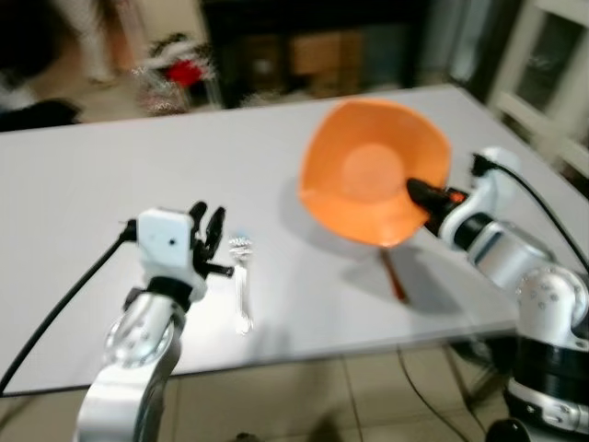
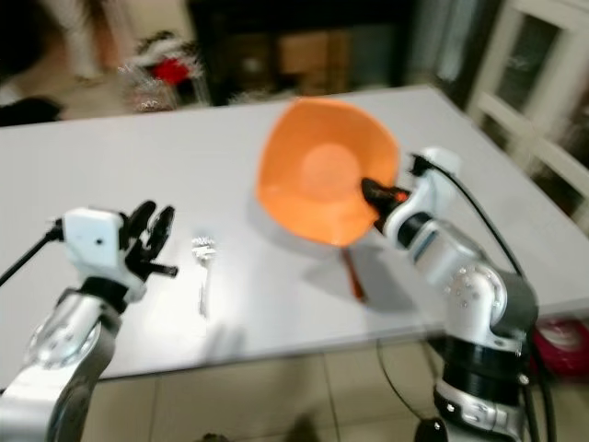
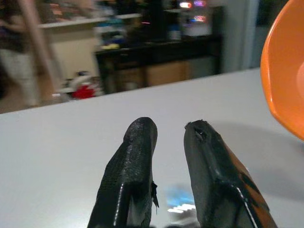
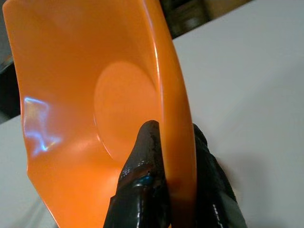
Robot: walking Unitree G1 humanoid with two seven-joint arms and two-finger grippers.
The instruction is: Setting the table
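Observation:
An orange bowl [image 1: 373, 175] hangs tilted above the white table [image 1: 110, 184], its inside turned toward me. My right gripper [image 1: 421, 193] is shut on the bowl's near rim [image 4: 178, 142], one finger inside and one outside. A silver fork [image 1: 241, 281] lies flat near the table's front edge. Just left of the fork, my left gripper [image 1: 207, 226] hovers open with nothing between its fingers [image 3: 137, 156]. A thin orange utensil [image 1: 394, 274] lies on the table under the bowl, partly in its shadow.
A dark cabinet [image 1: 313, 46] stands beyond the table's far edge. Red and white items [image 1: 179, 69] sit on the floor at the back left, next to a blurred person [image 1: 87, 32]. White furniture [image 1: 543, 64] stands at the right.

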